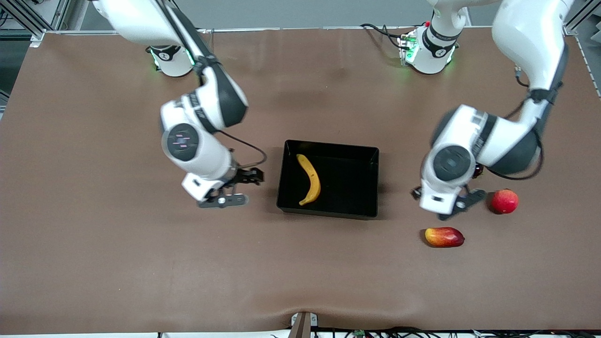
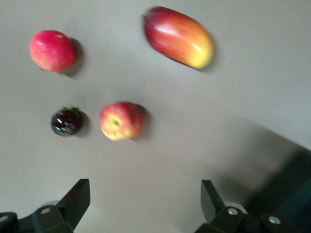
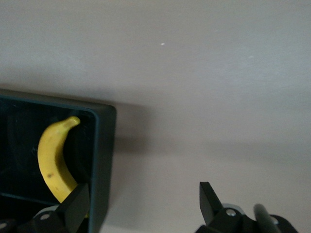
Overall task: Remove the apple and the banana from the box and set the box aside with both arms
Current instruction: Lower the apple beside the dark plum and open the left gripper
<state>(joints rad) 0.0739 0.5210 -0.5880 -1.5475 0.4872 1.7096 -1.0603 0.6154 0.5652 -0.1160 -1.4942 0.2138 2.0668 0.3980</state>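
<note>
The black box [image 1: 359,159] stands mid-table with the yellow banana [image 1: 310,180] lying in it at the side toward the right arm's end. The small red-and-yellow apple [image 2: 121,120] lies on the table below my left gripper [image 2: 144,194], which is open and empty above it; in the front view the left arm hides the apple. My left gripper [image 1: 448,206] hovers between the box and the loose fruit. My right gripper [image 1: 237,185] is open and empty just outside the box wall [image 3: 104,160]. The banana [image 3: 51,160] shows beside one of its fingers [image 3: 77,201].
A pinkish-red round fruit [image 1: 504,201] and a red-and-yellow mango [image 1: 444,237] lie toward the left arm's end. Both show in the left wrist view, the round fruit [image 2: 52,50] and the mango [image 2: 179,37], with a small dark fruit [image 2: 66,121] beside the apple.
</note>
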